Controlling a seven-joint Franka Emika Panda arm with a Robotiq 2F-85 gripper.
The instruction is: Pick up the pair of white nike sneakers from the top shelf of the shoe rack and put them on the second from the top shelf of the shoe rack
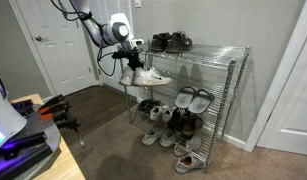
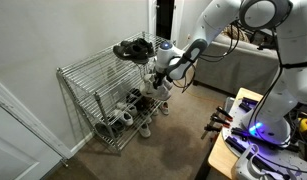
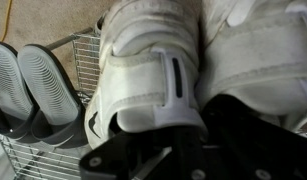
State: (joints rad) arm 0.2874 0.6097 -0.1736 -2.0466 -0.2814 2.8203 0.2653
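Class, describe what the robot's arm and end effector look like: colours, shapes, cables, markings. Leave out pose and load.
The arm is built of white, rounded tubular segments with darker bands at the joints. A dark cable loops alongside the forearm. The wrist housing is round, white with a dark face. The end effector is black and angular. No markings are legible.

A pair of shoes point(image 1: 171, 41) sits on the top shelf of the shoe rack point(image 1: 229, 70), toward the end nearest the gripper point(image 1: 130, 58). The sneakers point(image 1: 145, 75) hang just under the gripper at that same end, between the top shelf and the second (whether they touch the wire, I cannot tell). Slippers point(image 1: 194, 99) lie on a lower shelf, further along the rack, and loose shoes point(image 1: 158, 138) lie on the floor in front.
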